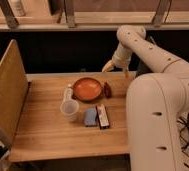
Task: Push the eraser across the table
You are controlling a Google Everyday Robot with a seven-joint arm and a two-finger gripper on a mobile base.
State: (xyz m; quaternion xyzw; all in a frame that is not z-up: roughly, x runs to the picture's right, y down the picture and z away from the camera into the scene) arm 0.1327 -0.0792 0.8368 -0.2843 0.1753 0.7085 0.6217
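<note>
- The arm (153, 55) is bent over the table's (48, 130) far edge, with the gripper (117, 69) pointed down.
- The jaws are held spread and empty.
- The eraser (103, 116) is left well apart from the gripper.

**A robot test bench, more lab than home**

A light wooden table (48, 135) with an upright board (8, 90) at its 9 o'clock side stands before a dark wall. The wall is topped by a ledge (98, 22) with slanted metal posts (69, 12). A bulky white robot arm (158, 55) fills the 3 o'clock side. Its gripper (117, 70) hangs over the table's 1 o'clock edge, fingers spread and empty. Loose cables (188, 135) trail at 4 o'clock. A bowl (86, 89), cup (70, 109), blue block (90, 117) and eraser (103, 116) sit bunched mid-table. A bottle (19, 7) stands on the ledge at 11 o'clock.
</note>
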